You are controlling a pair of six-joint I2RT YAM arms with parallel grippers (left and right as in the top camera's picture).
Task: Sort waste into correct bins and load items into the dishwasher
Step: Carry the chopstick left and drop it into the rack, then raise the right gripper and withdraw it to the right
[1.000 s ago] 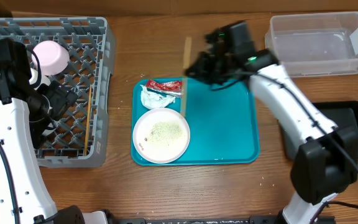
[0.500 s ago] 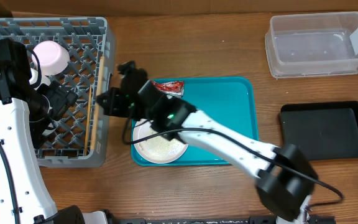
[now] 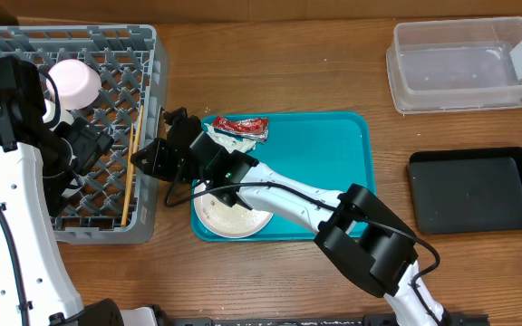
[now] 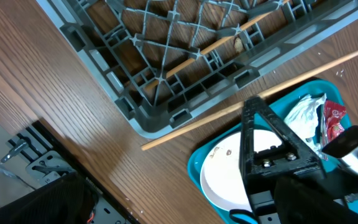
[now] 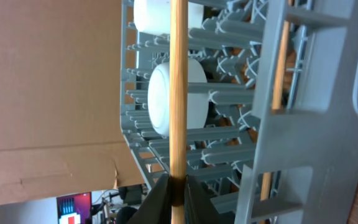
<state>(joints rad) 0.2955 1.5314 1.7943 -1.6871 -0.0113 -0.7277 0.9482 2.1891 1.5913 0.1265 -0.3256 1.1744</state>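
Pinches a thin wooden chopstick [image 5: 178,93] near its middle in the right gripper [image 5: 178,185], jaws closed almost fully on it. Hovers at the right edge of the dish rack [image 3: 107,231], carrying the stick lengthwise along that wall; cannot tell whether over the rim or just outside. Has a second chopstick [image 3: 130,172] lying inside on the lattice. Risks a drop onto the worktop [image 3: 243,63] between rack and teal tray [image 3: 333,181] if released from here. Could also slip through a grid cell or pivot in the narrow pinch.
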